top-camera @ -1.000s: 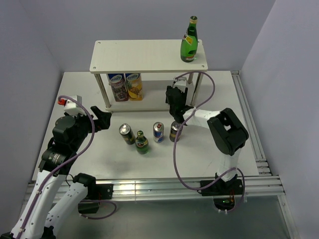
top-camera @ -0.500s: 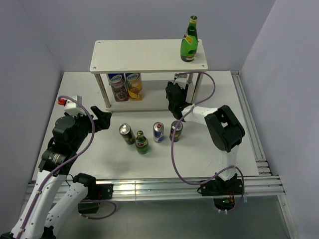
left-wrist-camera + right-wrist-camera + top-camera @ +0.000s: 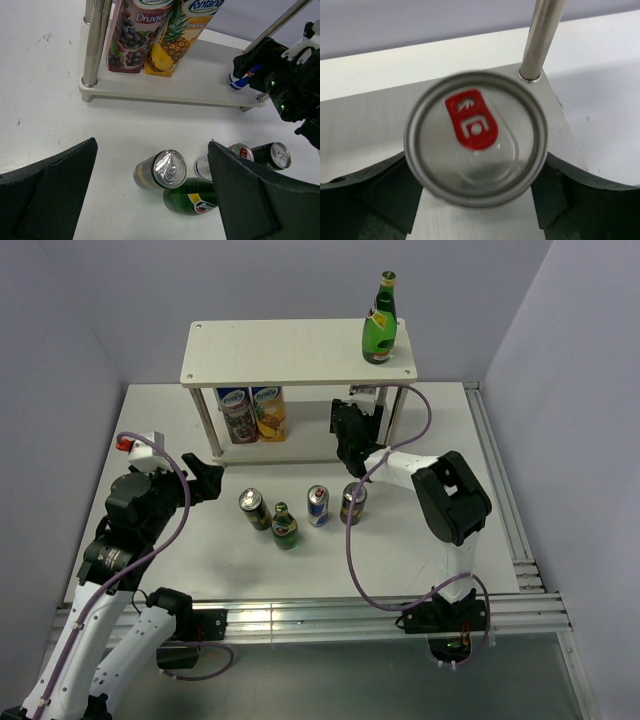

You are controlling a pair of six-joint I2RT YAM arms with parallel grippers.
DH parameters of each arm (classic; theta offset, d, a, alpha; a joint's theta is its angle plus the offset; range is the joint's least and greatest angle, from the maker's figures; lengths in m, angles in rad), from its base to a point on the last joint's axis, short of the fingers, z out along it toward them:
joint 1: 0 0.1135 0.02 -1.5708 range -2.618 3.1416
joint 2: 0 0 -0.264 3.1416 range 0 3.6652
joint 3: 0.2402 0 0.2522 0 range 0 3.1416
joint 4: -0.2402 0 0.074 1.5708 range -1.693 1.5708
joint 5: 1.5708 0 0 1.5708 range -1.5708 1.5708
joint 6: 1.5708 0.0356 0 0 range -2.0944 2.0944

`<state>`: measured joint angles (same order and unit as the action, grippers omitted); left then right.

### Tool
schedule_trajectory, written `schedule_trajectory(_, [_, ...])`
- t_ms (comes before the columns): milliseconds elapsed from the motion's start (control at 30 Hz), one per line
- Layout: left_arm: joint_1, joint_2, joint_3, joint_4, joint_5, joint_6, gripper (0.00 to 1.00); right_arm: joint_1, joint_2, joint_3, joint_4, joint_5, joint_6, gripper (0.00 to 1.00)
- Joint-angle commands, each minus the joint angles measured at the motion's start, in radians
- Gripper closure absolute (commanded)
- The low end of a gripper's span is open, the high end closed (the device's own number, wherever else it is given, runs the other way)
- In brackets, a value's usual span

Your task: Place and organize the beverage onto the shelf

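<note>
Your shelf point(image 3: 290, 352) holds four drinks; four stand off it.
One green bottle point(image 3: 379, 325) stands upright at the top board's right end. A red-tabbed can point(image 3: 476, 137) stands on the lower board by the right leg. Two dark cans point(image 3: 253, 508), a second green bottle point(image 3: 285, 527) and a blue-and-silver can point(image 3: 318, 505) stand on your worktop point(image 3: 420, 540).

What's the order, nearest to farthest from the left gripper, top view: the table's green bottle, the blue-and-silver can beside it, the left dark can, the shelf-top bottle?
1. left dark can, just right of the left gripper.
2. green bottle, next in the row.
3. blue-and-silver can, mid-row.
4. shelf-top bottle, far back right.
</note>
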<state>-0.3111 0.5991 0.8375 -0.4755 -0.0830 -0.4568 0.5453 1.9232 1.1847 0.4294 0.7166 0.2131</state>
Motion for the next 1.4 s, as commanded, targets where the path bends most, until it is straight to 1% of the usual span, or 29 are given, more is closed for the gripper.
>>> schedule_trajectory(0, [0.004, -0.010, -0.005, 0.038, 0.011, 0.017, 0.01, -0.015, 0.002, 0.058, 0.037, 0.026, -0.001, 0.14])
schedule_trajectory(167, [0.004, -0.010, -0.003, 0.038, 0.011, 0.015, 0.01, -0.015, -0.001, 0.056, 0.028, 0.029, -0.003, 0.14])
schedule_trajectory(467, [0.013, -0.010, -0.003, 0.038, 0.014, 0.018, 0.01, 0.001, -0.084, 0.018, -0.035, -0.043, 0.028, 0.12])
schedule_trajectory(533, [0.018, -0.007, -0.005, 0.041, 0.019, 0.018, 0.01, 0.010, -0.111, -0.003, -0.038, -0.037, 0.031, 0.06])
schedule_trajectory(567, [0.020, -0.009, -0.005, 0.041, 0.019, 0.018, 0.01, 0.013, -0.121, -0.010, -0.043, -0.036, 0.032, 0.00])
schedule_trajectory(833, [0.024, -0.015, -0.005, 0.043, 0.020, 0.018, 0.01, 0.053, -0.211, -0.059, -0.126, -0.017, 0.063, 0.00])
schedule_trajectory(933, [0.027, -0.015, -0.005, 0.041, 0.022, 0.020, 0.01, 0.070, -0.243, -0.069, -0.184, 0.000, 0.092, 0.00])
schedule_trajectory(1067, [0.030, -0.016, -0.005, 0.043, 0.020, 0.018, 0.01, 0.139, -0.315, -0.120, -0.228, 0.041, 0.120, 0.00])
schedule_trajectory(1133, [0.030, -0.016, -0.006, 0.041, 0.020, 0.018, 0.01, 0.177, -0.363, -0.145, -0.244, 0.102, 0.112, 0.00])
schedule_trajectory(1167, [0.030, -0.018, -0.005, 0.041, 0.020, 0.018, 0.01, 0.223, -0.377, -0.151, -0.262, 0.127, 0.100, 0.00])
schedule_trajectory(1300, [0.030, -0.016, -0.005, 0.040, 0.015, 0.018, 0.01, 0.340, -0.472, -0.184, -0.314, 0.265, 0.089, 0.00])
schedule_trajectory(1367, [0.032, -0.018, -0.006, 0.040, 0.015, 0.017, 0.01, 0.402, -0.545, -0.207, -0.383, 0.291, 0.135, 0.00])
